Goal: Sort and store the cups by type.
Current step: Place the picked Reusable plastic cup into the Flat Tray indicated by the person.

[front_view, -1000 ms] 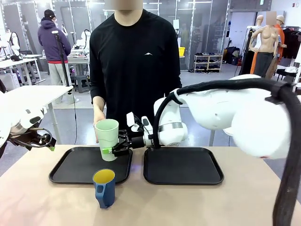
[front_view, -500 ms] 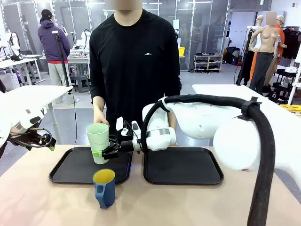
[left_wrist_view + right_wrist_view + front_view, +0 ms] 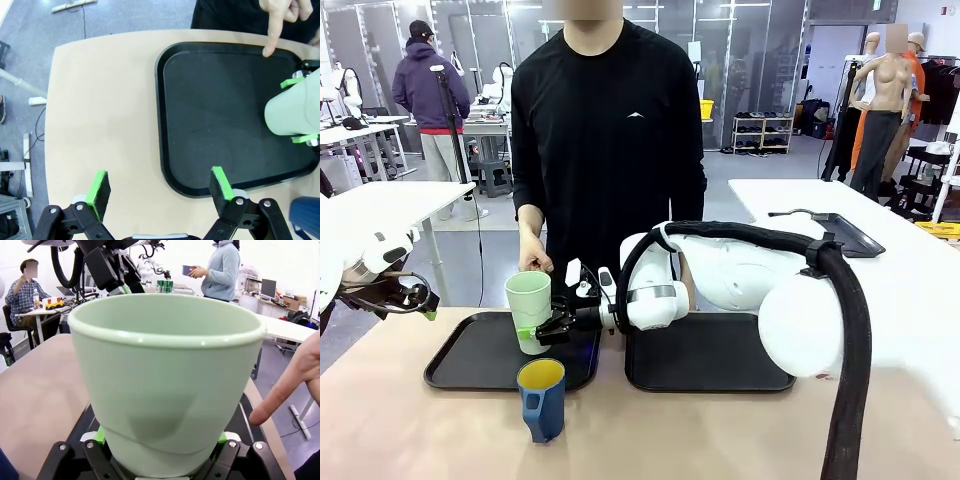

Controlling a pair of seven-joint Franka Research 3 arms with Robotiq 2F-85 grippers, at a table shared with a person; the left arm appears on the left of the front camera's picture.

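Tumbler: the mint-green tumbler point(image 3: 528, 310) stands upright over the right half of the left tray point(image 3: 470, 362), mouth up. Whether its base touches the tray cannot be told.
Right gripper: the right gripper point(image 3: 533, 334) reaches across from the tray's right side. Its fingers are clamped on the tumbler's lower part, a green pad on either side.
Left gripper: the left gripper point(image 3: 160, 185) hangs off the tray's left side, above the bare worktop point(image 3: 720, 430) just beside the tray's rim. Its fingers are spread wide and hold nothing.
Mug: the dark blue mug point(image 3: 541, 398), yellow inside, stands upright on the worktop just off the tray's near edge, toward its right corner, handle to the robot's side. It is apart from both grippers.
Hand: the person's hand point(image 3: 532, 250) is at the tray's far edge, just behind the tumbler. In the left wrist view one finger points down at the far rim.
Right tray: a second black tray point(image 3: 710, 355) lies close beside the left tray, on its right, with the right arm stretched above it.
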